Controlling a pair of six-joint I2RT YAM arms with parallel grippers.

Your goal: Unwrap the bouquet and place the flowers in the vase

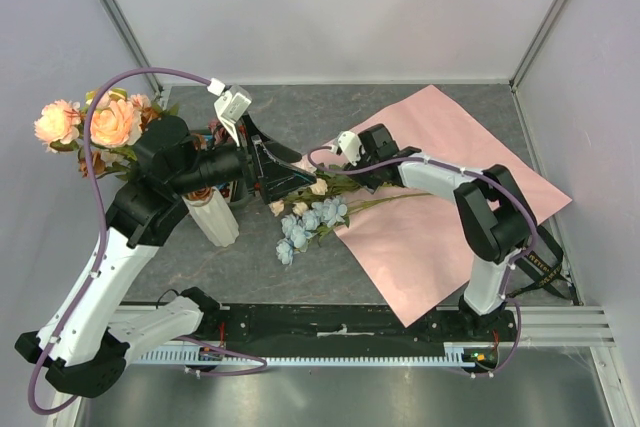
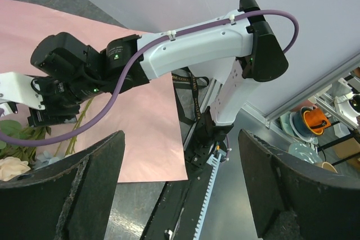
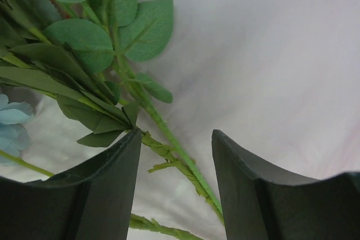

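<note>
**A:** Where's the vase?

**B:** Small white ribbed vase (image 1: 214, 219), standing left of centre on the table, top partly hidden. A dusty-pink bloom (image 1: 200, 194) sits at its rim. Peach roses (image 1: 100, 122) w/ leaves rise up and left of it, stems hidden.

**A:** And the rest of the bouquet?

**B:** Unwrapped. The pink paper sheet (image 1: 440, 197) lies flat and open on the right side. Light blue roses (image 1: 300, 227) & cream roses (image 1: 318, 187) lie on their sides just off its left edge, heads toward the vase, near but not touching it. Green stems (image 3: 169, 139) w/ leaves run right across the paper.
</note>
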